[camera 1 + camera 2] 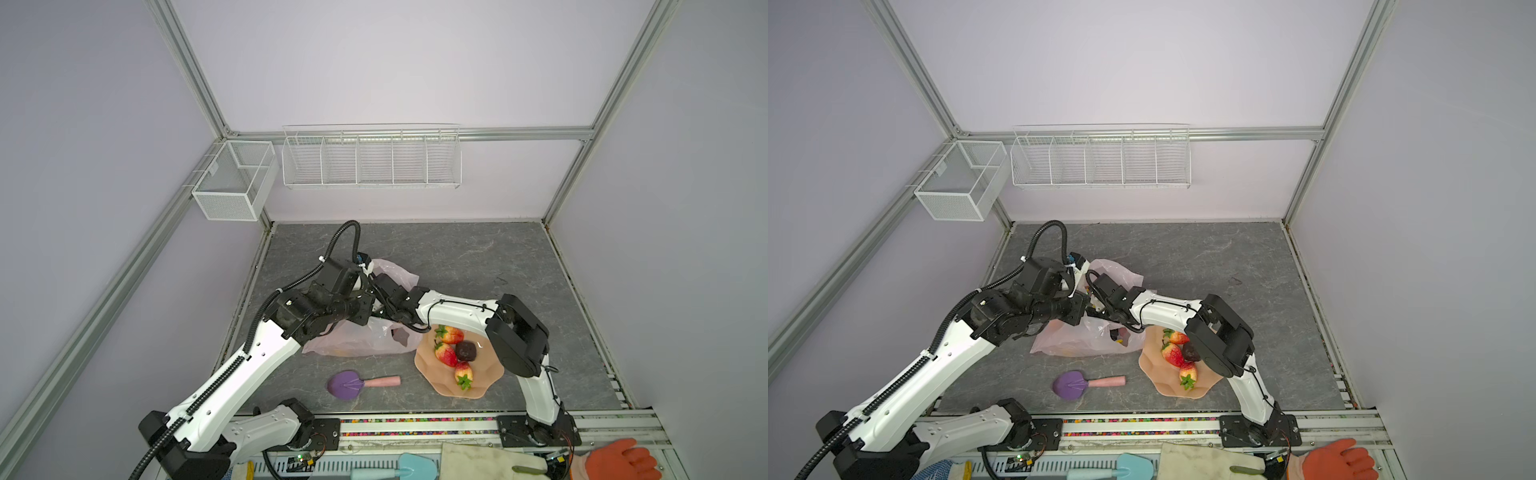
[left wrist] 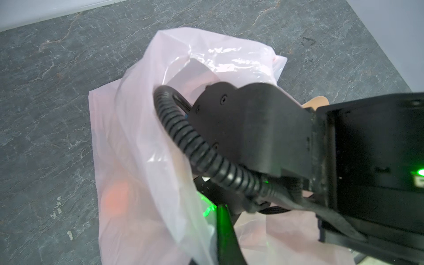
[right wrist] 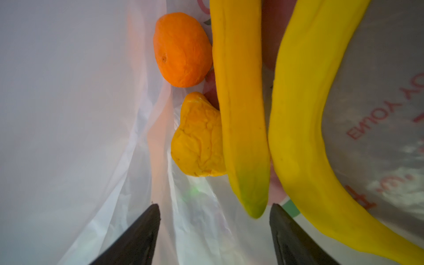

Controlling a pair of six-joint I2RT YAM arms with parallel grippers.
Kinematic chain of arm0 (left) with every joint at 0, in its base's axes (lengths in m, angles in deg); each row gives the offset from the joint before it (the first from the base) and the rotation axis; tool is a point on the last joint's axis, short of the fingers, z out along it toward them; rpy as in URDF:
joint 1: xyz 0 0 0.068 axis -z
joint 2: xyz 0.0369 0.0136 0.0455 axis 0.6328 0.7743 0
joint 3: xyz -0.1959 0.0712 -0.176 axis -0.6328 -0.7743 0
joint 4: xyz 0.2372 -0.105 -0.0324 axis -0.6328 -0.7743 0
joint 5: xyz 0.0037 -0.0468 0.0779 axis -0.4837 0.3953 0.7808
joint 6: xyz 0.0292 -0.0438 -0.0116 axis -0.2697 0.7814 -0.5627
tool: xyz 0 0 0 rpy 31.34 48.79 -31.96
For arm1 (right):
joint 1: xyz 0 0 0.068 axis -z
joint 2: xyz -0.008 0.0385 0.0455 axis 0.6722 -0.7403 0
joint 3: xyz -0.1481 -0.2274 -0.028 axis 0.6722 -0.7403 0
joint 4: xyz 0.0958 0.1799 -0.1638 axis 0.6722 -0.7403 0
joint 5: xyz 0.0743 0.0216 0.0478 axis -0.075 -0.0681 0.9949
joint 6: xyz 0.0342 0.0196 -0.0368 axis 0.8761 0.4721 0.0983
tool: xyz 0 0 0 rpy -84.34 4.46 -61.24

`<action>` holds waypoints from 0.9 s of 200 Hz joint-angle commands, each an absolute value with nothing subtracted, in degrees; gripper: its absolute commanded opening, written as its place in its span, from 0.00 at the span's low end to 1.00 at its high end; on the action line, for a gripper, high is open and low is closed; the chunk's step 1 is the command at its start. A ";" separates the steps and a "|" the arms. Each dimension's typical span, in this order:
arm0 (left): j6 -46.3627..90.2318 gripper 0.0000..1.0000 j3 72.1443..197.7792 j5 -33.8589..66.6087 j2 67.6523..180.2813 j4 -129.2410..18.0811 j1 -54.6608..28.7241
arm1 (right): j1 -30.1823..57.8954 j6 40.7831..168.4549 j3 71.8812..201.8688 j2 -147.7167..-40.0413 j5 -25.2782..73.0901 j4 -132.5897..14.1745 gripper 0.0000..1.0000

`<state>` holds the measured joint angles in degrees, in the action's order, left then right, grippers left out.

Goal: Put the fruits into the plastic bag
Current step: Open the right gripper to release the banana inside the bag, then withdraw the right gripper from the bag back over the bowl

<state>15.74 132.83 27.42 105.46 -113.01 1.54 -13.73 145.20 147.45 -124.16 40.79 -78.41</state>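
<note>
Action at the bag! In both top views the thin, translucent pale pink plastic bag is lying left of centre on the grey table. Its mouth is rising to the left gripper, which is pinching the film tight. Just right of it, three red strawberries and a dark brown-purple piece are sitting in the peach wavy-edged bowl.

Left wrist view: the right arm's black wrist is reaching into the bag's mouth.

Right wrist view, inside the bag: the right gripper is standing wide and empty. A round orange, a yellow-orange pear-like piece and two yellow bananas are lying just beyond its fingertips.
</note>
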 commanded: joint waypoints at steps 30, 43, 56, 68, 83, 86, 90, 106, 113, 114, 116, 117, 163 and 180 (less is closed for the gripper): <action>15.07 0.00 132.31 28.14 104.07 -112.01 1.70 | -13.05 140.97 145.21 -114.15 37.72 -88.89 0.82; 15.16 0.00 132.07 28.29 103.93 -111.83 1.61 | -12.93 140.15 144.21 -112.57 36.09 -91.27 0.82; 15.26 0.00 131.96 28.25 103.92 -111.70 1.61 | -12.62 139.81 142.55 -110.63 34.28 -92.07 0.83; 15.35 0.00 131.78 28.15 103.66 -111.63 1.62 | -12.32 139.91 140.74 -108.81 33.09 -92.36 0.83; 15.34 0.00 131.54 27.94 103.44 -111.57 1.61 | -12.03 139.30 139.44 -106.59 30.66 -93.80 0.84; 15.35 0.00 131.52 27.93 103.39 -111.57 1.59 | -11.99 139.11 139.31 -106.08 30.12 -94.27 0.84; 15.26 0.00 131.45 27.96 103.29 -111.63 1.61 | -11.99 138.66 139.20 -105.51 29.32 -94.77 0.84; 15.13 0.00 131.34 27.77 103.22 -111.74 1.61 | -11.83 137.44 138.85 -103.33 26.11 -97.35 0.85; 14.97 0.00 131.30 27.49 103.17 -111.75 1.61 | -11.87 136.84 138.74 -102.37 24.57 -98.28 0.85; 14.94 0.00 131.27 27.45 103.17 -111.75 1.66 | -11.88 136.80 138.69 -102.25 24.40 -98.42 0.86; 14.97 0.00 131.26 27.36 103.22 -111.74 1.62 | -11.85 136.63 138.58 -101.95 24.05 -98.63 0.86; 14.94 0.00 131.26 27.34 103.19 -111.74 1.66 | -11.83 136.56 138.61 -101.78 23.83 -98.72 0.86; 14.94 0.00 130.90 26.55 103.30 -111.39 1.62 | -11.75 134.84 136.42 -95.34 16.38 -102.88 0.88; 15.13 0.00 130.81 26.44 103.34 -111.30 1.61 | -11.73 134.32 135.72 -93.32 15.28 -104.75 0.88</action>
